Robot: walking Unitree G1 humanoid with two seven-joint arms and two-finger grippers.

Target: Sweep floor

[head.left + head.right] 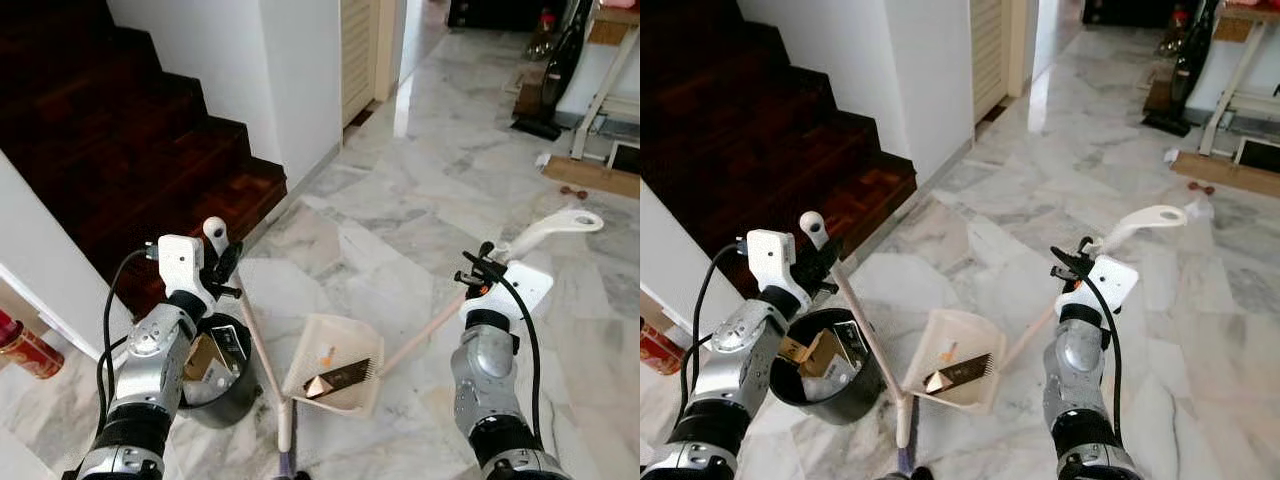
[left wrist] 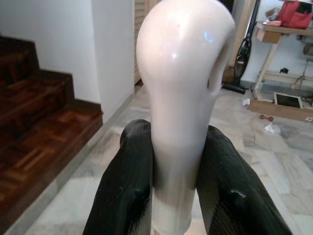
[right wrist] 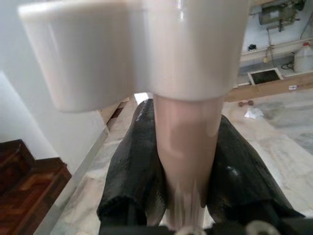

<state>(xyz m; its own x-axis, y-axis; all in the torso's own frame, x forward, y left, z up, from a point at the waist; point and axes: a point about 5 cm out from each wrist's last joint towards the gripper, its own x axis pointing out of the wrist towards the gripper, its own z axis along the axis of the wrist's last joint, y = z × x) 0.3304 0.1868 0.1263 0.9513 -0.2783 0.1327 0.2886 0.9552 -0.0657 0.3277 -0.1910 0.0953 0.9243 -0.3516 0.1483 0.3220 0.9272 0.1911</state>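
Observation:
My left gripper [image 1: 225, 268] is shut on the top of a cream broom handle [image 1: 255, 335], just under its rounded knob [image 2: 183, 54]. The handle slopes down to the floor beside a cream dustpan [image 1: 322, 345]. The pan lies on the marble floor holding a piece of brown card [image 1: 335, 380] and a small orange bit. My right gripper [image 1: 483, 272] is shut on the dustpan's long handle [image 1: 555, 222], whose flat end sticks up past the fingers [image 3: 132, 161]. A black bin [image 1: 228, 398] with card scraps in it stands under my left arm.
Dark wooden stairs [image 1: 150, 150] rise at the left, beside a white wall corner [image 1: 290, 80]. A red tin [image 1: 25, 345] stands at the far left. A vacuum cleaner [image 1: 555, 70], a wooden plank [image 1: 590, 175] and a paper scrap [image 1: 1195, 208] lie at the back right.

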